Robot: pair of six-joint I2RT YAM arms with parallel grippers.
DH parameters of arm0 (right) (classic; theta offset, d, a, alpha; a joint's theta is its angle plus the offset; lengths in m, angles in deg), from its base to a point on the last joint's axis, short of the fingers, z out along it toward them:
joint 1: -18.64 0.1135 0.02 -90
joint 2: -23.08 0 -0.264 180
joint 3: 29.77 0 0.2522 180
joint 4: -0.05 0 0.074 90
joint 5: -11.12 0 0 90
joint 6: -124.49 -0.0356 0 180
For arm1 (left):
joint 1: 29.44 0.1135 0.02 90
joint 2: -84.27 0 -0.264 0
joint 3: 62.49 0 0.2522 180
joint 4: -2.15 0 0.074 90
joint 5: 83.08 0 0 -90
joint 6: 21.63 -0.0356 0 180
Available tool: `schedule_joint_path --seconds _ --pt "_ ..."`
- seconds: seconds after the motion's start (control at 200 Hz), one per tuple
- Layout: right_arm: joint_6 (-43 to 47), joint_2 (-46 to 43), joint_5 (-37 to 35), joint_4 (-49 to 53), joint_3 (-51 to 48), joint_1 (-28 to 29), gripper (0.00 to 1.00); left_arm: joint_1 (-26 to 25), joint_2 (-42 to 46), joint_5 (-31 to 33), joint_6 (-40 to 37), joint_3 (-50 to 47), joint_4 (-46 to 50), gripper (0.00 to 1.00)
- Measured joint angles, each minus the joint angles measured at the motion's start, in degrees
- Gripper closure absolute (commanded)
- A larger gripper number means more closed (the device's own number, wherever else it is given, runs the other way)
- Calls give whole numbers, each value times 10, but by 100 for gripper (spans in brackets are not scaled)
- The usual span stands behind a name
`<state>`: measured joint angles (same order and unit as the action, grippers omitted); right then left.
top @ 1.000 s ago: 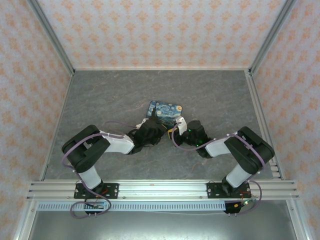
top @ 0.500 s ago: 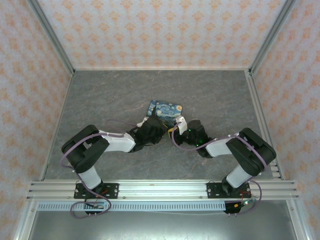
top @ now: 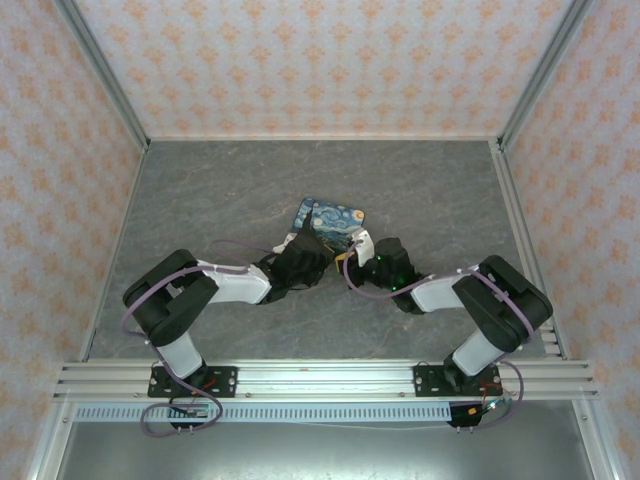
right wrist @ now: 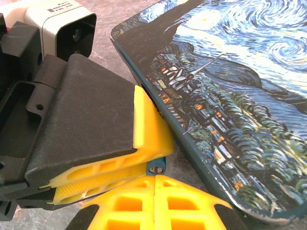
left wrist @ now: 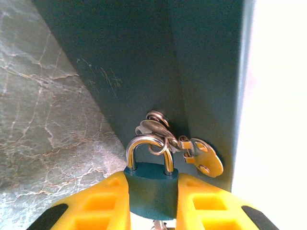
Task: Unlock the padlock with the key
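Note:
The padlock [left wrist: 151, 191] has a dark teal body and a steel shackle hooked through the rings on the side of the starry-night box [left wrist: 144, 57]. My left gripper [left wrist: 151, 208] is shut on its body, one yellow finger on each flat side. A sliver of pale metal, the key [left wrist: 160, 225], shows right under the body; its head is hidden. In the right wrist view my right gripper [right wrist: 155, 178] is shut, with its tips just below the padlock's teal slotted end [right wrist: 156, 167] and beside the left fingers [right wrist: 148, 129]. From above, both grippers [top: 330, 257] [top: 348, 262] meet at the box's near edge.
The printed box [top: 333, 222] lies flat in the middle of the grey marbled table [top: 200, 200]. A brass latch plate [left wrist: 204, 159] hangs on its side next to the shackle. Patterned walls stand on three sides, with a metal rail [top: 320, 378] at the near edge.
Both grippers have stayed almost still. The grips look unchanged.

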<state>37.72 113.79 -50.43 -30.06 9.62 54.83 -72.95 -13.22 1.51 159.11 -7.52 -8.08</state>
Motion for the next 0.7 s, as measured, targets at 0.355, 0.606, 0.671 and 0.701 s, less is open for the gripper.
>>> schedule_joint_path --seconds 0.355,0.606,0.671,0.701 --pt "0 14 17 6 17 -6 100 0 0 14 9 0 2 78" --pt "-32 30 55 16 46 -21 100 2 7 37 8 4 10 78" --pt "-42 34 59 14 46 -22 100 2 7 40 9 4 10 78" --pt "-47 36 60 12 46 -22 100 2 7 40 9 4 10 78"
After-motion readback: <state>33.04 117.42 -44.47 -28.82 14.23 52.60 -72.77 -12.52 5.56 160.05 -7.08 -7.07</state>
